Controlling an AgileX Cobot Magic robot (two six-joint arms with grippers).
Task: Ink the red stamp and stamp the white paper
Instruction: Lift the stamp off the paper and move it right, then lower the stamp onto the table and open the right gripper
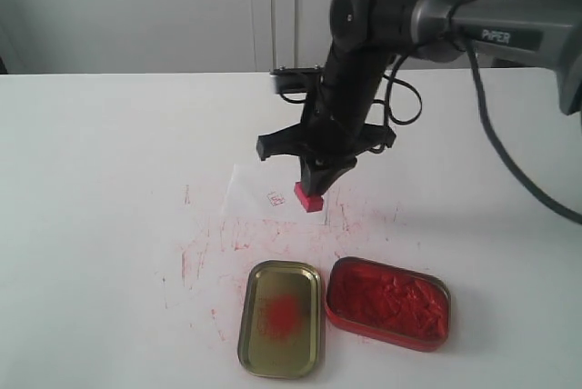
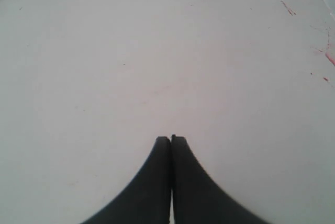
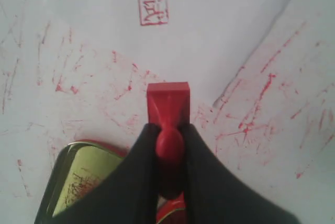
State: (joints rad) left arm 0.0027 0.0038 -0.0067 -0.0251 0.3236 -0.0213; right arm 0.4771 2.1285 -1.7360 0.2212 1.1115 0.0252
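Your red stamp [image 1: 309,197] sits near the centre of the exterior view, gripped by its rounded handle in the right pincer [image 1: 315,182]. The two black fingers are closed tight on the handle, and the square base points down and slightly forward. You cannot tell whether the base touches the surface or hangs just above it.

The white paper [image 1: 253,187] lies at the stamp's 9 o'clock, flat on the counter [image 1: 91,180], with its near edge just beside the base. One small red square imprint [image 1: 275,197] is already on the sheet, close to the stamp on that same side. The right wrist view shows it as an outlined box with characters inside.

Red streaks and smears [image 1: 209,253] cover the counter around the paper, thickest from the stamp's 6 to 8 o'clock. At about 6 o'clock, apart from the stamp, lies the open yellowish lid [image 1: 259,344] with a red smudge in its middle. Just beside it, at the stamp's 5 o'clock, is the red ink tin [image 1: 382,334], full of rough red paste. Both tins lie clear of the sheet, and nothing stands between the stamp and the paper.

The right arm reaches in from 2 o'clock, its cable looping behind it.

Your left pincer [image 2: 171,140] is fully closed with nothing between its fingers, over bare counter that shows only a few red flecks.
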